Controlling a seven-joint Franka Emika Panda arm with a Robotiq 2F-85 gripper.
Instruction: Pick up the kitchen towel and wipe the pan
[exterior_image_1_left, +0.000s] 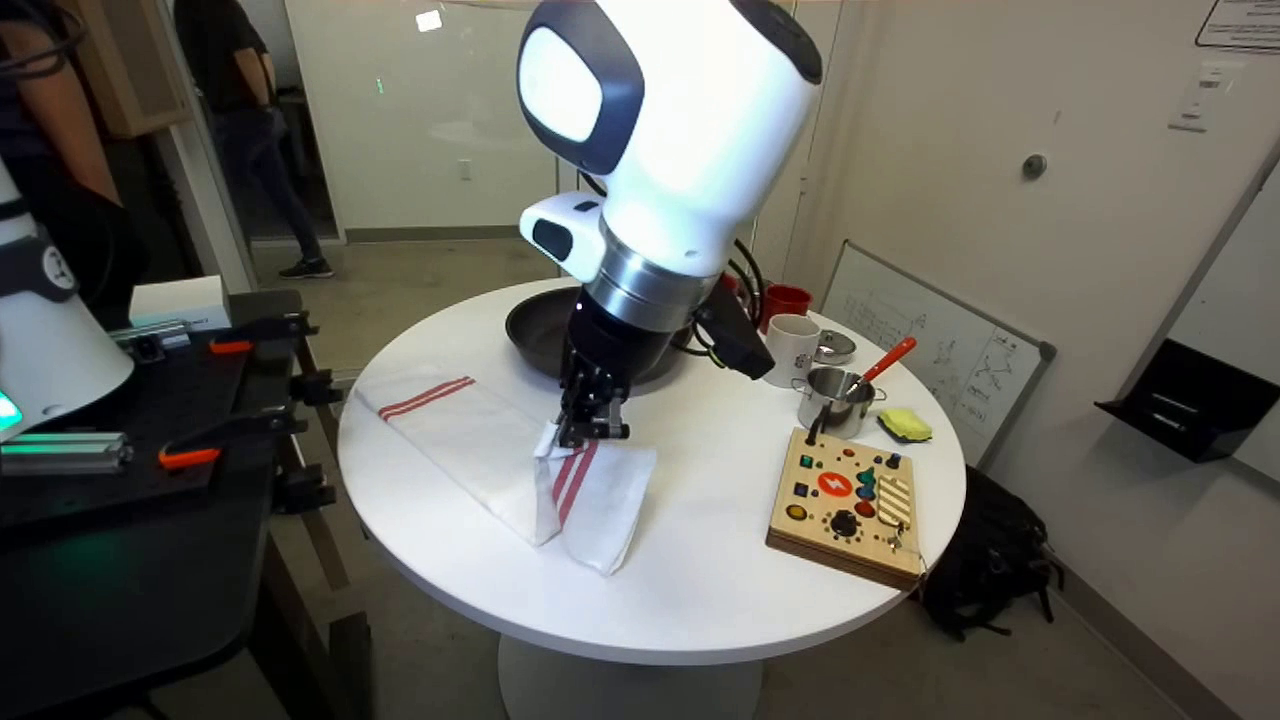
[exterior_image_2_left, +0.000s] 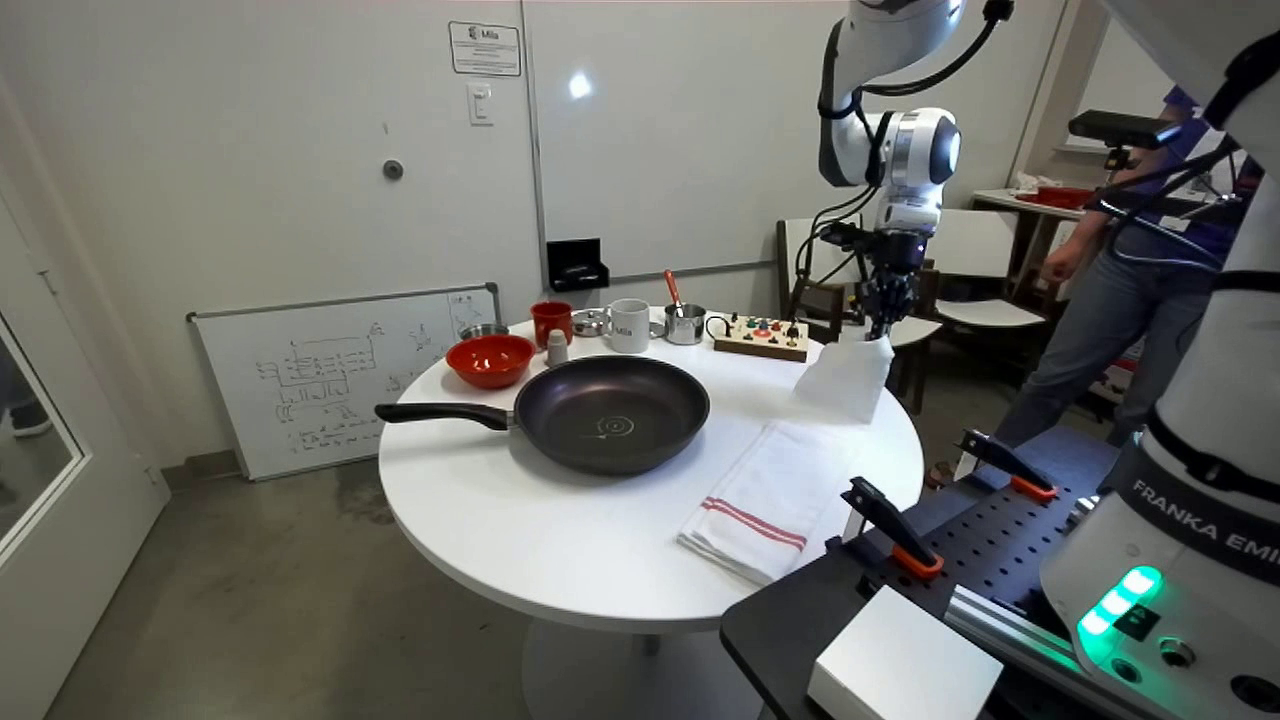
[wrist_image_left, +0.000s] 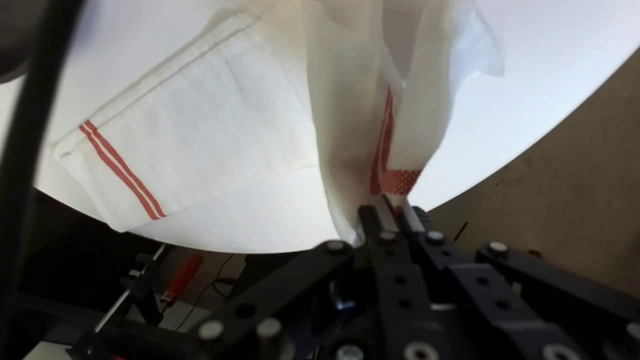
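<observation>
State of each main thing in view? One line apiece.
gripper, shut on the kitchen towel
kitchen towel, partly lifted, rest lying folded
pan, upright, apart from the kitchen towel
red bowl, upright
white mug, upright
steel pot, uncovered, red-handled utensil leaning in it
wooden board, lying flat
leaning whiteboard, written on
base light, lit green

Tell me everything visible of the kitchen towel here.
The kitchen towel is white, soft-looking fabric with paired red stripes on its flat end and on the held part. Folded in layers, it lies partly flat on the white table, beside but apart from the pan. The gripper pinches another part, which hangs in loose folds; whether its lower edge touches the table is unclear.
</observation>
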